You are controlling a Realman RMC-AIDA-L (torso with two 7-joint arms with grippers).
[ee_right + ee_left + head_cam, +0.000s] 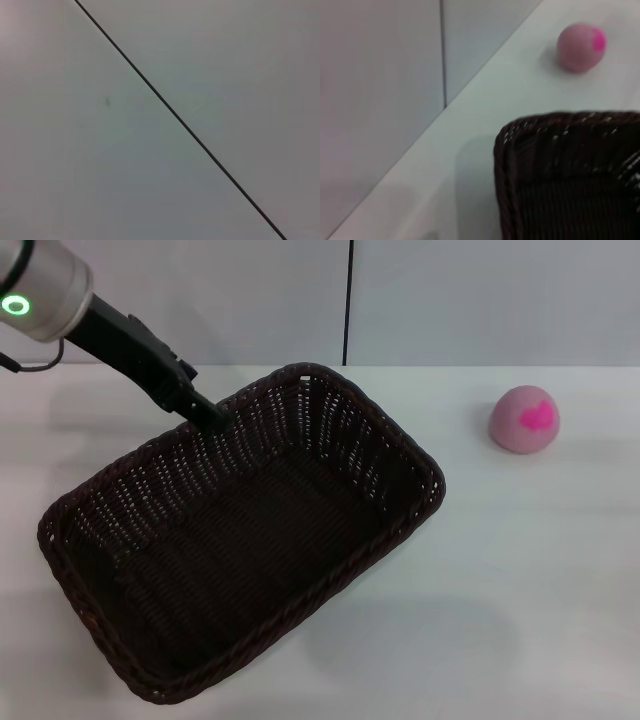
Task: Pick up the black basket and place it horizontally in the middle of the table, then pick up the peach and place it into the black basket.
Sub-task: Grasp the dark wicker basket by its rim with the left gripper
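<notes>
Left gripper closed on the far rim of the black basket.

Basket sits diagonally on the white table, near side toward the robot, interior empty. Peach rests farther back to the right, well apart from the basket. Right gripper not visible.

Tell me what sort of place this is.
Probably a lab or robot test bench rather than a home: a bare white table against plain panelled walls, holding only a black basket and a peach, with the left gripper at the basket's far rim.
</notes>
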